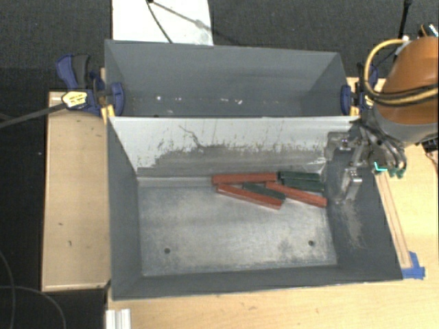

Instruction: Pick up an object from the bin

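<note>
Now claw (350, 181) at bin (367, 238) right wall, beside red-green sticks (250, 195); open or closed: cannot tell.

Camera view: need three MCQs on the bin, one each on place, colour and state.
1. Where about the bin is the claw?
A. Over the left wall
B. At the right wall, by the right end of the sticks
C. Outside, past the front rim

2. What colours are the sticks?
A. Red-brown and dark green
B. Yellow and blue
C. All white

3. How do the sticks lie?
A. Upright against the left wall
B. Spread into the four corners
C. Flat, in one overlapping cluster near the back wall

Answers:
1 B: the claw hangs at the right slope, beside the cluster.
2 A: red-brown bars lie with dark green ones.
3 C: they lie flat and cross each other at the floor's back edge.
</note>
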You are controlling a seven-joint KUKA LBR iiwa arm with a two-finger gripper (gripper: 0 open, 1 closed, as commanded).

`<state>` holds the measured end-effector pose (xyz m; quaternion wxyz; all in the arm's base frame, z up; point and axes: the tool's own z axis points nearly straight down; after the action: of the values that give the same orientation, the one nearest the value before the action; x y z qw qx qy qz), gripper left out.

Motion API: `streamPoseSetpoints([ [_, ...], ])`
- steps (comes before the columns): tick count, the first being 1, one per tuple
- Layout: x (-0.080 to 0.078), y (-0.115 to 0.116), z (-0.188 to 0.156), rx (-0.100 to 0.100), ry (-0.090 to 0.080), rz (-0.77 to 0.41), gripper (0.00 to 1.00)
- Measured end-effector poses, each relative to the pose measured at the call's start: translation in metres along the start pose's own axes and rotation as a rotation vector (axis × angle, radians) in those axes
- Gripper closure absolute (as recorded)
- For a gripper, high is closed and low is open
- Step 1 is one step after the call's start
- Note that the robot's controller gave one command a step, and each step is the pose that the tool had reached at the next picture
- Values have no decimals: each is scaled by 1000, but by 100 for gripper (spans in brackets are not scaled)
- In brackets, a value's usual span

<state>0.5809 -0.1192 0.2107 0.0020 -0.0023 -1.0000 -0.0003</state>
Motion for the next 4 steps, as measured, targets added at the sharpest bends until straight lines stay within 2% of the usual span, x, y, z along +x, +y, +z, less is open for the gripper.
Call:
streamPoseSetpoints([
  [1,-12,2,144,0,-3,-48,0],
  [2,-5,-2,109,3,-12,-309,0],
  [3,2,23,99,1,-5,-110,0],
  [4,-5,-20,142,1,-3,-123,0],
])
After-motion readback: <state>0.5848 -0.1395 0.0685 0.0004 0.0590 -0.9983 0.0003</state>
